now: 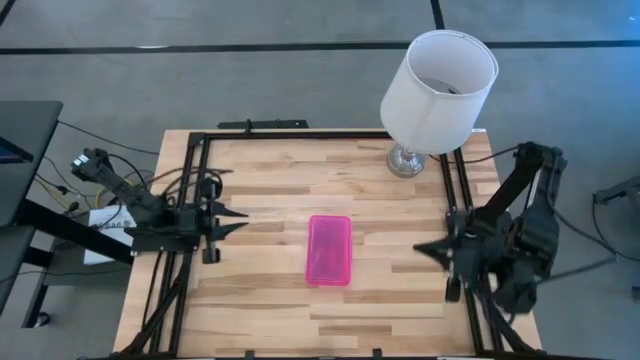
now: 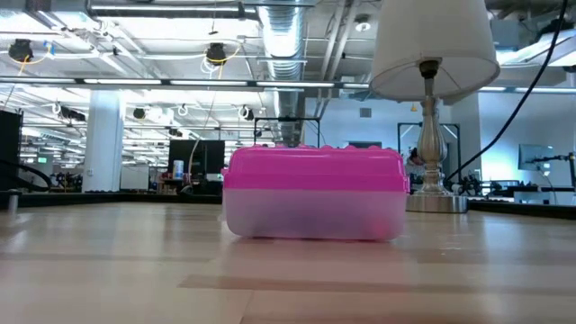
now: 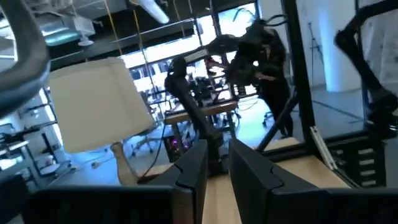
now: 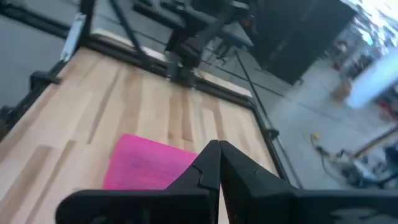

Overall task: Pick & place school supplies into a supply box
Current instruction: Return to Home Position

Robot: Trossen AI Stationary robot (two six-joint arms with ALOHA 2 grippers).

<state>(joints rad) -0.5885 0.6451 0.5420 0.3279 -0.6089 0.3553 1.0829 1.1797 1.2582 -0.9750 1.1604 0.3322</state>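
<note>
Your left gripper at nine o'clock stood barely parted, right gripper at three pinched together, both empty; supply box glossy, rectangular.

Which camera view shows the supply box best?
The low view: it shows the supply box from the side, with its pink lid and clear base. The high view shows only the lid from above, the right wrist view only part of the lid, and the left wrist view does not show it.
</note>
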